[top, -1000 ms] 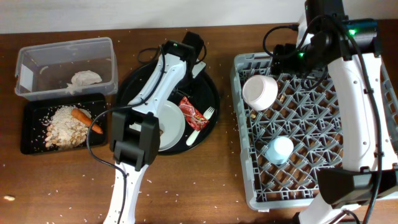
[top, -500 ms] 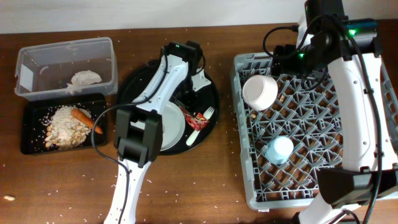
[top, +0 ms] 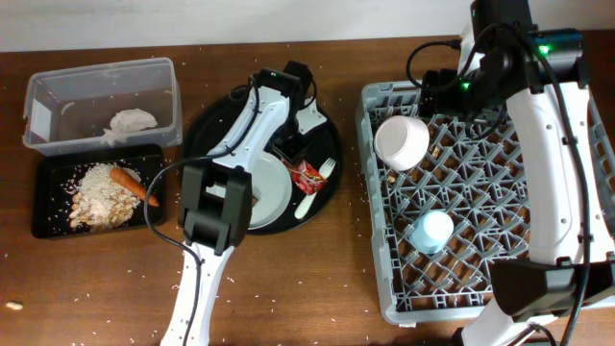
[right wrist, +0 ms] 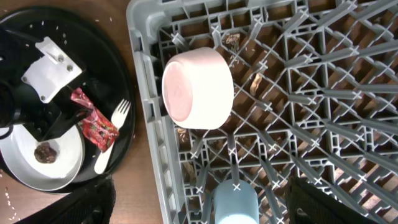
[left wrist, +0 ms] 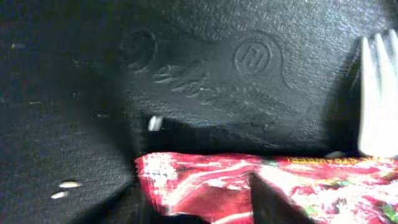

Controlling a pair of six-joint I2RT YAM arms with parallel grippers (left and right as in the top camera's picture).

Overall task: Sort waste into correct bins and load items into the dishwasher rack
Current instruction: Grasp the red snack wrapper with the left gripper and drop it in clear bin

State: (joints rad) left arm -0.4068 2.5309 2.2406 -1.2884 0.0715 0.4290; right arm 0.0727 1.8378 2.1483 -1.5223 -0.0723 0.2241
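The left end effector (top: 294, 152) hangs low over the round black tray (top: 202, 139) mid-bench, at the far-left end of the red wrapper (top: 309, 176). The wrapper's long axis runs from there towards the near-right corner of the bench. In the left wrist view a dark fingertip (left wrist: 268, 200) sits against the foil, but I cannot tell whether the jaws are spread or pinching it. This arm is much the nearer to the wrapper. The right end effector (right wrist: 199, 185) hovers over the rack (top: 480, 183) with jaws spread wide and nothing held.

- **Round black tray:** the fork (top: 312, 195) lies just beside the wrapper towards the right edge. The plate (top: 269, 192) carries a brown chunk (right wrist: 43, 151).
- **Clear tub (top: 58, 96), far-left corner:** holds the napkin (top: 132, 120), so the wrapper likely belongs here.
- **Shallow black tray (top: 48, 207), just nearer:** holds rice scraps (top: 96, 204) and the carrot (top: 133, 185).
- **Rack:** holds the bowl (top: 402, 141) and the cup (top: 431, 232).
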